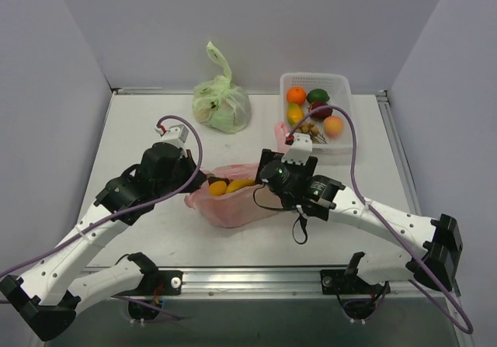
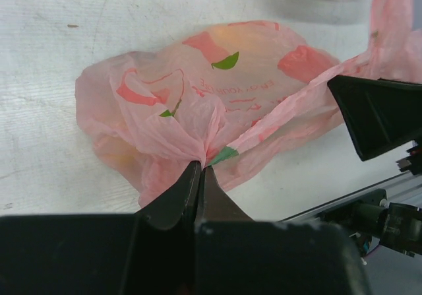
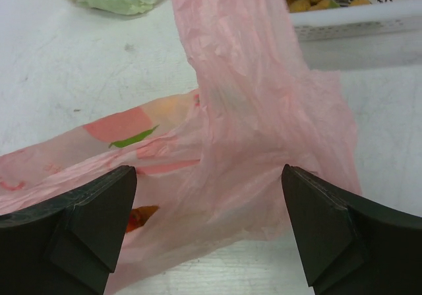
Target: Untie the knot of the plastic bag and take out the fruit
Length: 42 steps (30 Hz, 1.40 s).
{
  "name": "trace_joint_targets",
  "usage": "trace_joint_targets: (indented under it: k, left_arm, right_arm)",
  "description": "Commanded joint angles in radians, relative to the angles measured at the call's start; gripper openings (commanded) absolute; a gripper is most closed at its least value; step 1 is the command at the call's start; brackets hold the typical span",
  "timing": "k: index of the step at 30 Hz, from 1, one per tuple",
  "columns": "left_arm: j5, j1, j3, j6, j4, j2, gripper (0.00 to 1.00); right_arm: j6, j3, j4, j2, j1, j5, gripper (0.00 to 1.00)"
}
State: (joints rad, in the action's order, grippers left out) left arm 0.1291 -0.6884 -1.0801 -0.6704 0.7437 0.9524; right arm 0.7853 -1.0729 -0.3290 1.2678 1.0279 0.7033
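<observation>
The pink plastic bag (image 1: 233,203) lies crumpled at the table's middle, its mouth facing up. Yellow and orange fruit (image 1: 230,185) shows inside it. My left gripper (image 2: 201,166) is shut on a gathered fold of the plastic bag (image 2: 217,77) at its left rim. My right gripper (image 3: 206,176) stands open over the bag's right side, nothing pinched. A loose pink handle strip (image 3: 231,51) runs between its fingers toward the basket. An orange piece (image 3: 142,216) shows through the plastic. I cannot make out the knot in any view.
A white basket (image 1: 342,79) holding several fruits stands at the back right, close behind the right gripper (image 1: 265,176). A tied pale green bag (image 1: 221,102) sits at the back middle. The table's metal front rail (image 1: 248,273) runs near the arm bases.
</observation>
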Motion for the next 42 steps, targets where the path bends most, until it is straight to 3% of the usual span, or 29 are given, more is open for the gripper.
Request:
trace_joint_targets:
  k: [1, 7, 15, 18, 22, 26, 27, 33, 34, 42]
  left_arm:
    - [0.079, -0.003, -0.061, -0.003, -0.035, -0.035, 0.0]
    - [0.246, 0.024, -0.054, 0.0, 0.013, -0.05, 0.0]
    - [0.3, 0.084, 0.017, -0.055, -0.016, -0.018, 0.0]
    - [0.259, 0.134, 0.055, -0.064, -0.036, -0.007, 0.0]
    - [0.201, 0.17, 0.078, -0.057, -0.073, -0.017, 0.0]
    - [0.149, 0.17, 0.033, 0.031, -0.109, -0.017, 0.25]
    - [0.141, 0.17, 0.017, 0.052, -0.106, -0.014, 0.45]
    - [0.167, 0.17, -0.153, 0.13, 0.002, 0.006, 0.93]
    - [0.17, 0.17, -0.177, 0.137, 0.022, 0.014, 0.97]
    - [0.159, 0.156, -0.556, 0.097, 0.282, 0.094, 0.97]
  right_arm:
    - [0.173, 0.088, -0.033, -0.004, -0.04, 0.104, 0.95]
    - [0.311, 0.362, -0.021, -0.129, -0.132, 0.027, 0.92]
    - [0.324, 0.57, 0.053, -0.295, -0.288, -0.102, 0.89]
    - [0.253, 0.62, 0.137, -0.364, -0.307, -0.158, 0.88]
    - [0.036, 0.628, 0.271, -0.442, -0.307, -0.302, 0.87]
    - [-0.119, 0.527, 0.259, -0.447, -0.287, -0.413, 0.91]
    - [-0.191, 0.499, 0.237, -0.449, -0.278, -0.418, 0.92]
    - [-0.356, 0.32, 0.115, -0.427, -0.203, -0.426, 0.95]
    - [-0.36, 0.303, 0.101, -0.424, -0.197, -0.423, 0.96]
    - [-0.408, 0.182, 0.007, -0.447, -0.143, -0.361, 0.96]
